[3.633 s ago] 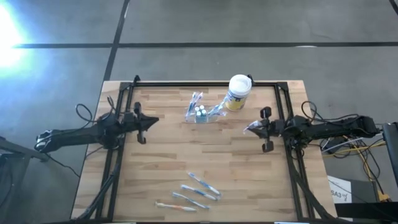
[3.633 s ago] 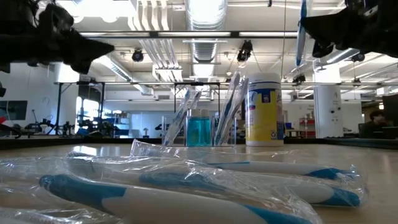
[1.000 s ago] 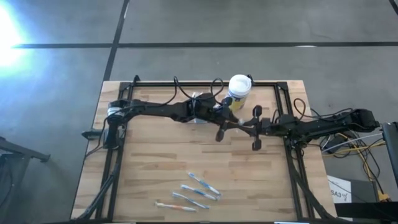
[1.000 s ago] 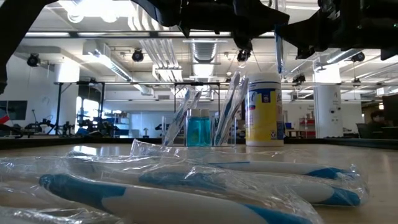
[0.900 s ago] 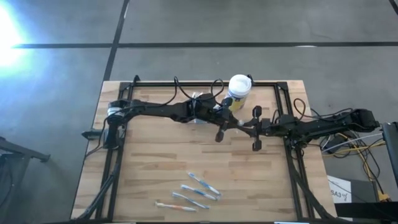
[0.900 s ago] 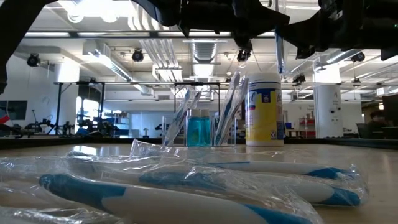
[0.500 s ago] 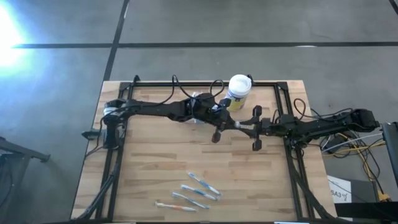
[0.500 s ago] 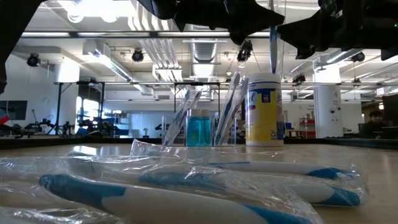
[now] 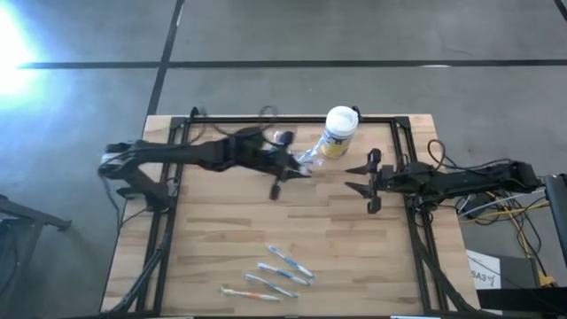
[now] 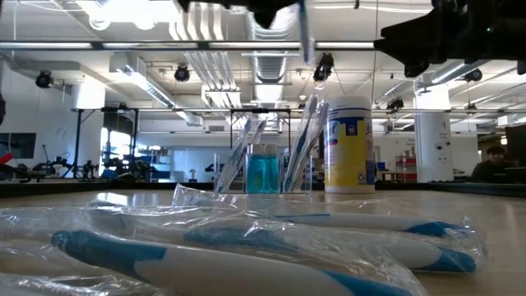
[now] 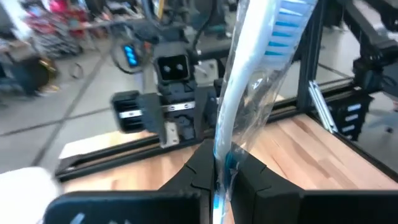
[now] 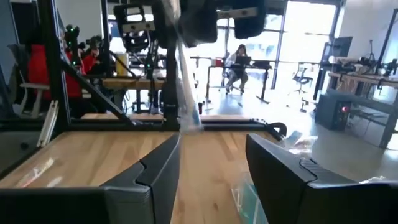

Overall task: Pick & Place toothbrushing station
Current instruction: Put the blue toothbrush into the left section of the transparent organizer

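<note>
Right gripper (image 9: pixel 357 186) released; left gripper (image 11: pixel 217 176) took wrapped toothbrush (image 11: pixel 249 87)

Open right claw (image 12: pixel 211 171); wrapped toothbrush (image 12: pixel 183 81) beyond.

Pale wooden bench (image 9: pixel 221 230) looks smooth with a soft sheen. Matt black left gripper (image 11: pixel 219 175) pinches a white-and-blue plastic toothbrush in crinkly glossy clear wrap (image 11: pixel 249 81); behind it, black metal frame rails (image 11: pixel 314 74).

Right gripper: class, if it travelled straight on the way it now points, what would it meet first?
Probably the wrapped toothbrush held upright by the left gripper, straight ahead of the open right gripper across bare table. Depth is unclear, so it might pass beside.
</note>
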Available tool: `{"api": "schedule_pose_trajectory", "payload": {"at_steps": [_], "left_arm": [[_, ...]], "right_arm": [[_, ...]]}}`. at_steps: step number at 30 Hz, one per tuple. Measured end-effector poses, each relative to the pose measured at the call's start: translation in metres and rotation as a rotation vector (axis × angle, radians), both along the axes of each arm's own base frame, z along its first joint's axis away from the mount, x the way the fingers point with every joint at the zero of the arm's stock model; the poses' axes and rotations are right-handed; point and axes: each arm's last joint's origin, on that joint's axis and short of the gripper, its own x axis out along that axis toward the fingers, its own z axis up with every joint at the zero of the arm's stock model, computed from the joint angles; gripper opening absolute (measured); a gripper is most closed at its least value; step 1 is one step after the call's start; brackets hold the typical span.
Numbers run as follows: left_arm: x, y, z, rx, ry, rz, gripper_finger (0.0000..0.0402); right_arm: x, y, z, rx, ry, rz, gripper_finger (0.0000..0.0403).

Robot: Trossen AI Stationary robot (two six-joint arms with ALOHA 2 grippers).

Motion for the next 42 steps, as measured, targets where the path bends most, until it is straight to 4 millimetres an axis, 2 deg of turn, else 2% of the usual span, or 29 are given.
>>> {"api": "schedule_pose_trajectory", "payload": {"at_steps": [3,9,14,18,20,27,37,42], "left_arm": [[-0.036,-0.003,-0.001,-0.016,-0.056,0.039,0.0023],[-0.100,-0.007,-0.019,-0.065,-0.118,0.132,0.0023],[-0.137,-0.009,-0.038,-0.113,-0.157,0.195,0.0023],[-0.157,-0.011,-0.054,-0.147,-0.167,0.230,0.0023],[-0.164,-0.011,-0.062,-0.167,-0.175,0.245,0.0023],[-0.178,-0.011,-0.081,-0.182,-0.179,0.280,0.0023],[-0.174,-0.009,-0.088,-0.175,-0.152,0.319,0.0023],[-0.170,0.000,-0.090,-0.165,-0.146,0.473,0.0023]], "right_arm": [[-0.006,0.000,0.001,0.018,0.008,0.009,0.0165],[-0.014,0.004,0.006,-0.014,-0.026,0.118,0.0121],[-0.015,0.007,0.000,-0.053,-0.015,0.157,0.0071],[-0.017,0.008,-0.001,-0.069,-0.026,0.181,0.0029],[-0.019,0.008,0.000,-0.070,-0.040,0.183,0.0014],[-0.029,0.008,-0.003,-0.074,-0.095,0.184,0.0008],[-0.043,0.007,-0.008,-0.076,-0.128,0.183,0.0008],[-0.046,0.007,-0.010,-0.077,-0.150,0.176,0.0008]]}}
